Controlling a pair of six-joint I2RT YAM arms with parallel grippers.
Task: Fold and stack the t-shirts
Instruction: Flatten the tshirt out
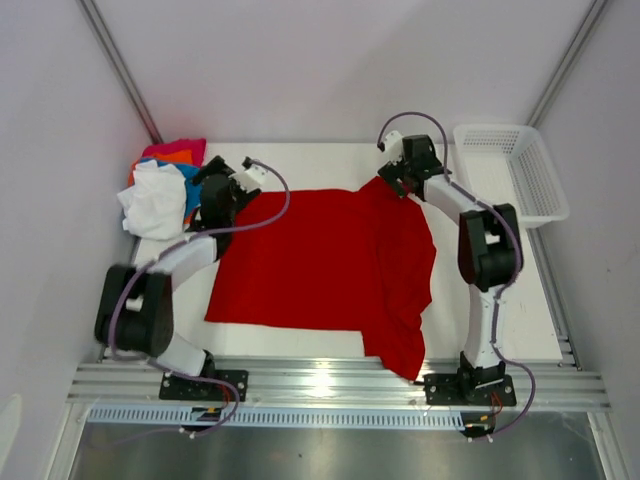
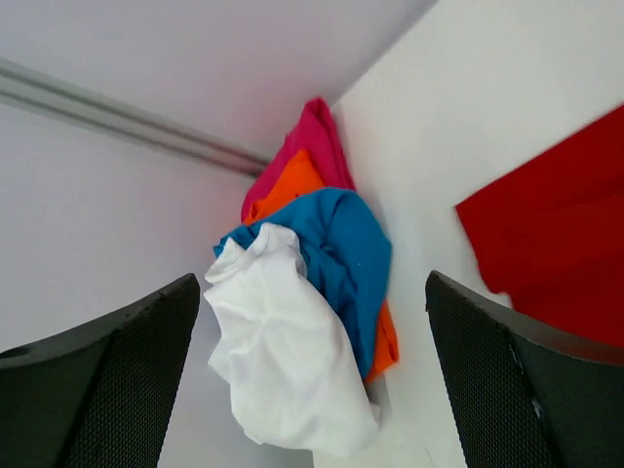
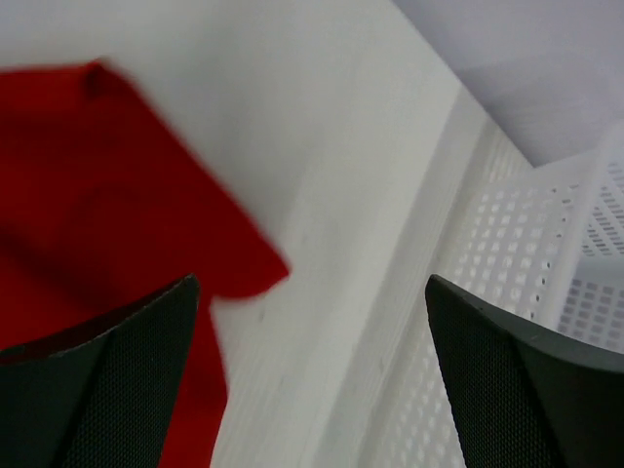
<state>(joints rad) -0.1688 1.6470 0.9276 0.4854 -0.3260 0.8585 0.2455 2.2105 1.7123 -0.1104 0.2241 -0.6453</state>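
From above, at centre frame: large bright red cloth t-shirt point(image 1: 320, 270) spread on the white table point(image 1: 300, 155), flat on its left, rumpled and doubled over along its right. Upper left: crumpled heap of white, blue, orange and pink cloth t-shirts point(image 1: 160, 185) against the wall. Upper right: white plastic mesh basket point(image 1: 545, 165). Left gripper point(image 1: 212, 180) between heap and red cloth, right gripper point(image 1: 392, 178) at the shirt's far right corner; finger spread too small to judge here. Left wrist view, by contrast, close enough to sort the heap: white t-shirt point(image 2: 283, 361) foremost, blue one point(image 2: 351, 253) behind it, orange point(image 2: 292, 185) and pink point(image 2: 317, 136) at the back, with a red corner at right. Left gripper point(image 2: 307, 292) spread wide, black fingers point(image 2: 117, 380) at the lower corners, holding nothing. Right wrist view: red corner at left, loose on the table, basket wall at lower right. Right gripper point(image 3: 312, 283) likewise wide apart and empty.
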